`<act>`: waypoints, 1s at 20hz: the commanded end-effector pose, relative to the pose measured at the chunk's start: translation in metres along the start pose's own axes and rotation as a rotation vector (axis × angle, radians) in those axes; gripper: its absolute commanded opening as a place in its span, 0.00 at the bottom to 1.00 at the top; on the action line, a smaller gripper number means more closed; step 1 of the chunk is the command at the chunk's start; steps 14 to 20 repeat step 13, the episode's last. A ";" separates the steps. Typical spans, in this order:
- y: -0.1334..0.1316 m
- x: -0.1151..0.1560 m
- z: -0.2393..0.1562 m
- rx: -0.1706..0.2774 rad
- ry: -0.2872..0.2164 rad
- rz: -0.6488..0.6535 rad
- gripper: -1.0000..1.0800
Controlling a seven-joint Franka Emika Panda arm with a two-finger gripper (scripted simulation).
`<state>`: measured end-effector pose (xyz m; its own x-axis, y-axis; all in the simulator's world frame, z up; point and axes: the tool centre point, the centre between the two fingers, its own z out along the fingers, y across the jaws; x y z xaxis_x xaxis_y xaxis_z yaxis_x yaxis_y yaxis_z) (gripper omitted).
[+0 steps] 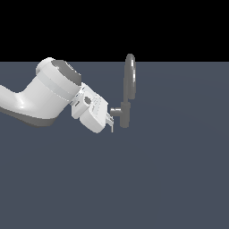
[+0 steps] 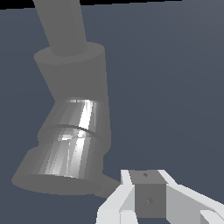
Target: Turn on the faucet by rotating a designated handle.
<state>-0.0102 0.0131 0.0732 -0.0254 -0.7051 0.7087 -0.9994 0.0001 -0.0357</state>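
Panda arm's fingers at the faucet's side stub

The grey metallic faucet [image 1: 126, 100] stands on the dark surface, a short cylindrical body under a tall narrow arched loop. Its handle [image 1: 115, 111] juts toward the exterior view's left, meeting the white fingers [image 1: 110, 123]; whether they grip it cannot be told.

A flat slate-grey floor [image 1: 179, 179] is stretching out before me, with the faucet [image 1: 125, 107] standing directly on it, far from the exterior view's near edge.
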 end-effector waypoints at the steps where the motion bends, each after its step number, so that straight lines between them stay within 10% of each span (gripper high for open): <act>1: -0.003 -0.007 0.010 -0.008 0.002 -0.007 0.00; 20: -0.023 -0.033 0.037 -0.032 -0.002 -0.023 0.00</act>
